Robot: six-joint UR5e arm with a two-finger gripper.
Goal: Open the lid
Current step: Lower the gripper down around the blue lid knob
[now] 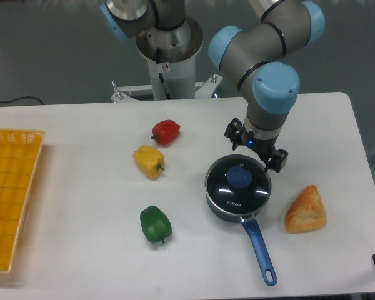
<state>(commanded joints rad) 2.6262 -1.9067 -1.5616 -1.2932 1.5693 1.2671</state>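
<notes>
Approach step: the gripper [255,152] is hanging over the far rim of the lid [238,185], jaws spread apart and holding nothing. The lid is sitting closed on the dark blue saucepan [245,207] at the counter's [81,187] right-centre, between the yellow pepper [149,161] and the bread [306,210]. Its blue knob [239,175] is lying just forward of the jaws. Judging ahead: the jaws need centring over the knob, lowering to straddle it, then closing before any lift

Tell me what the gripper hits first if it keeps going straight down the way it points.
Most likely the round glass lid with the blue knob: the open gripper hangs above its far rim. Depth is unclear from one view, so it might meet the white table just behind it.
</notes>
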